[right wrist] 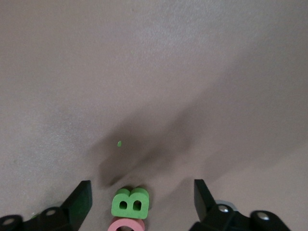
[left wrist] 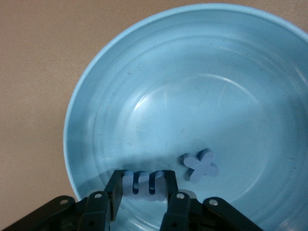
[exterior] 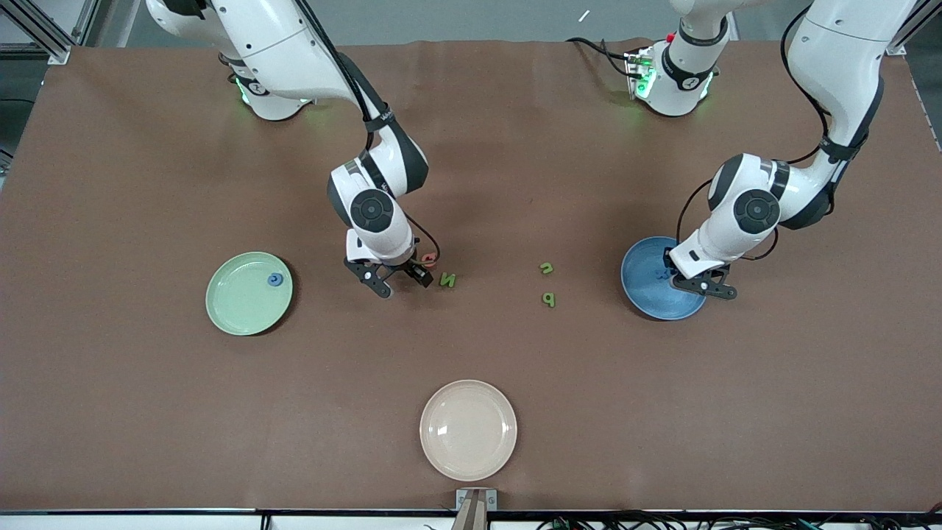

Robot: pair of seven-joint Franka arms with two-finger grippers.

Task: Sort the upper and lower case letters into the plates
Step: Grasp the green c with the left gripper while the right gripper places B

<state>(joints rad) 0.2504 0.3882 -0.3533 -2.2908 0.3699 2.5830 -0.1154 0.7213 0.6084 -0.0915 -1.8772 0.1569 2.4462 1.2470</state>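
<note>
My left gripper (exterior: 708, 289) is low over the blue plate (exterior: 639, 283), and its fingers are letting go of the blue m (left wrist: 143, 184). The blue x (left wrist: 201, 165) lies in that plate (left wrist: 77, 110) beside the left gripper (left wrist: 143, 179). My right gripper (exterior: 403, 283) is open, low over the table at its middle. The green B (right wrist: 131, 202) lies between its fingers, with the salmon Q (right wrist: 127, 225) touching it. In the front view the Q (exterior: 428, 259) and the green N (exterior: 447, 280) lie beside that gripper. The mint plate (exterior: 239, 309) holds the blue C (exterior: 274, 280).
The green hooked n (exterior: 546, 267) and the green q (exterior: 549, 299) lie on the brown table between the two grippers. A cream-white plate (exterior: 468, 430) stands near the table's front edge, nearer to the camera than the letters.
</note>
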